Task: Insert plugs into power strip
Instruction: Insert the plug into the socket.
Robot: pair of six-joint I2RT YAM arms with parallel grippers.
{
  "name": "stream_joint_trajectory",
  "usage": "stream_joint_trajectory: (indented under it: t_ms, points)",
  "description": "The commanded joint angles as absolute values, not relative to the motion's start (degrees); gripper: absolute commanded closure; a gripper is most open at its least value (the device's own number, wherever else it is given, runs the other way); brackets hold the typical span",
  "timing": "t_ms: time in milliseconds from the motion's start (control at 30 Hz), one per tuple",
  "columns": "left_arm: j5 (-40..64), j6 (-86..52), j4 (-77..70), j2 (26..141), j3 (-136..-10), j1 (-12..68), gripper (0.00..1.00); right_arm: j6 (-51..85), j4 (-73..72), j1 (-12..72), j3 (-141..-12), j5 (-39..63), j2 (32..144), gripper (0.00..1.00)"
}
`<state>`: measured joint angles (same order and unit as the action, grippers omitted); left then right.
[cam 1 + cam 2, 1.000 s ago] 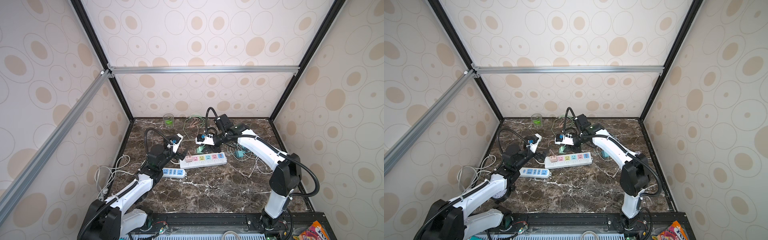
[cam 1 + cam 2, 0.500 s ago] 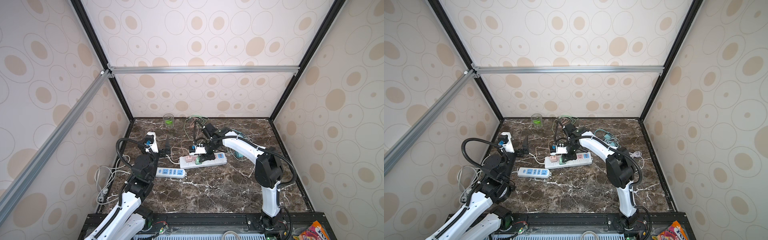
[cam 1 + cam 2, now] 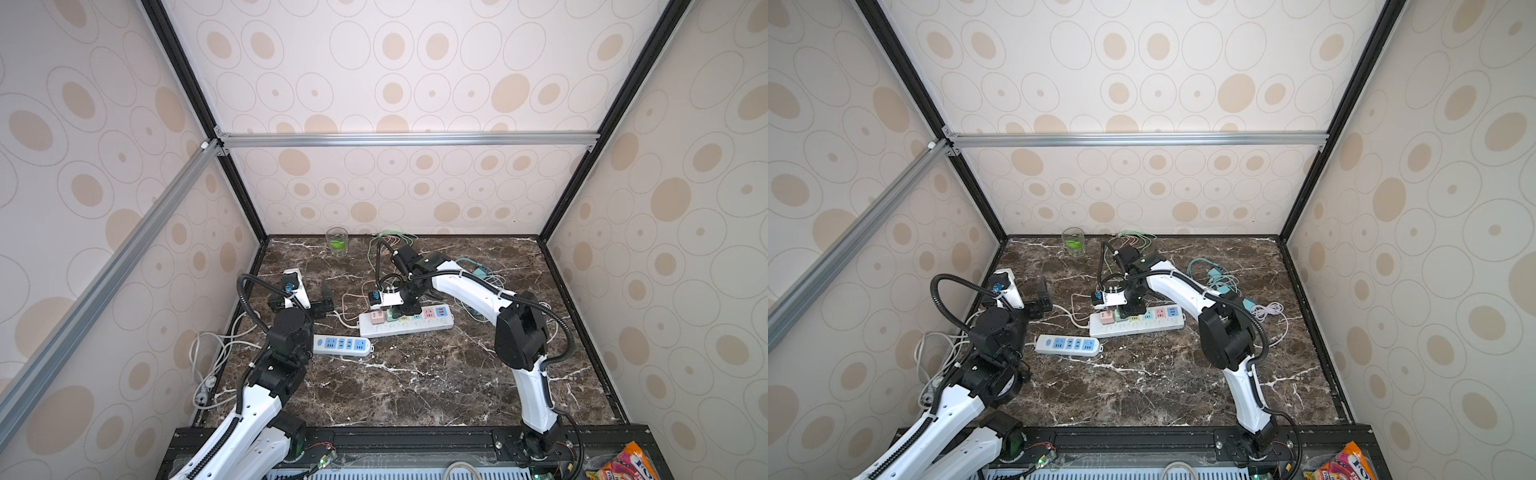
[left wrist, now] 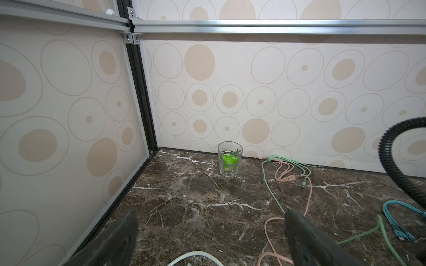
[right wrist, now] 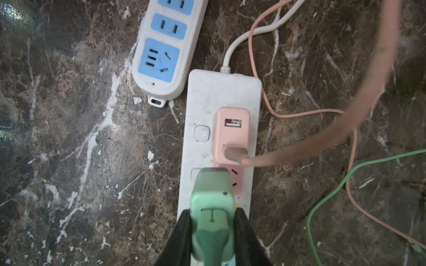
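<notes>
Two grippers differ: the right gripper (image 5: 212, 213) clamps the mint green plug (image 5: 211, 191) over the power strip (image 3: 405, 330), mid-frame in a top view, just beside the plugged-in pink plug (image 5: 231, 133). The left gripper (image 4: 211, 221) gapes wide, empty.

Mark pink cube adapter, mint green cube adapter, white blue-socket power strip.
Pink cube adapter (image 5: 231, 135), right wrist view, outer face.
Mint green cube adapter (image 5: 211, 184), right wrist view, side face.
White blue-socket power strip (image 5: 159, 61), right wrist view, end socket.

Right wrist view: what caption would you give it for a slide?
Right gripper holds a green plug over the white strip, beside a pink plug already seated there.
</notes>
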<state>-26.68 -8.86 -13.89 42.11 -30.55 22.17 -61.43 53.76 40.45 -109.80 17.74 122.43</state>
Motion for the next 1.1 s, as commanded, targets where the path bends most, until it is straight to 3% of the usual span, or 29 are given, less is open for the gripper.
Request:
stream_joint_trajectory:
  t_ms: [0,633,1067]
  points:
    - [-28.6,-10.3,-12.4,42.1,-31.0,21.8,0.02,-64.1,56.3,40.7,-112.2,17.0,124.8,1.00]
    - [-29.7,-10.5,-10.4,41.5,-30.1,21.9,0.02,-64.5,60.6,40.6,-116.3,19.0,129.5,1.00]
    - [-29.7,-10.4,-10.3,42.0,-30.1,21.9,0.02,-62.4,62.8,40.7,-116.6,13.4,133.8,1.00]
